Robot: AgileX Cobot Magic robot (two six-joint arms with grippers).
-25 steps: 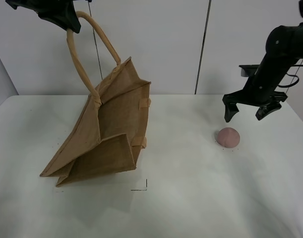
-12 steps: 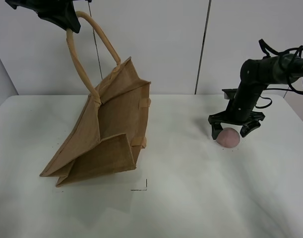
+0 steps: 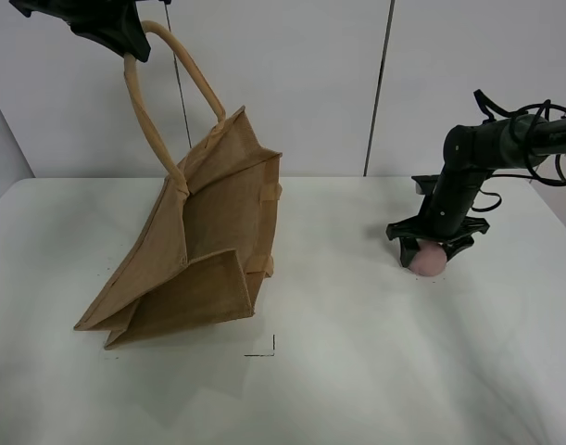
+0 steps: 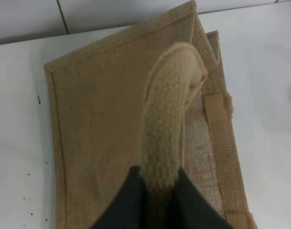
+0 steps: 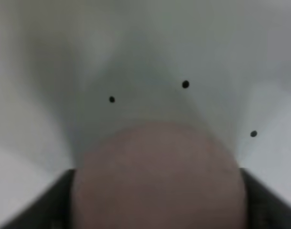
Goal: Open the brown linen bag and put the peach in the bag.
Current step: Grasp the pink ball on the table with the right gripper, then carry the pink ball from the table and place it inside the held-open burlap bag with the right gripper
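Observation:
The brown linen bag [image 3: 208, 250] hangs tilted with its bottom on the white table, its mouth pulled open. My left gripper [image 3: 125, 42] is high at the back left, shut on one light loop handle [image 3: 148, 111]. The left wrist view shows the handle [image 4: 169, 119] clamped in the gripper [image 4: 159, 191] above the bag [image 4: 88, 119]. The peach [image 3: 432, 262] lies on the table at the right. My right gripper [image 3: 431, 252] is lowered over it, open, with a finger close on each side. In the right wrist view the peach [image 5: 159, 176] fills the space between the dark fingers [image 5: 55, 200].
The white table [image 3: 357, 371] stretches between bag and peach. A small black corner mark [image 3: 264, 350] lies in front of the bag. A pale panelled wall [image 3: 310, 83] stands close behind. The table's right edge is near the right arm.
My right gripper has come down and to the left from above the peach until it straddles it. The left gripper and the bag have not moved.

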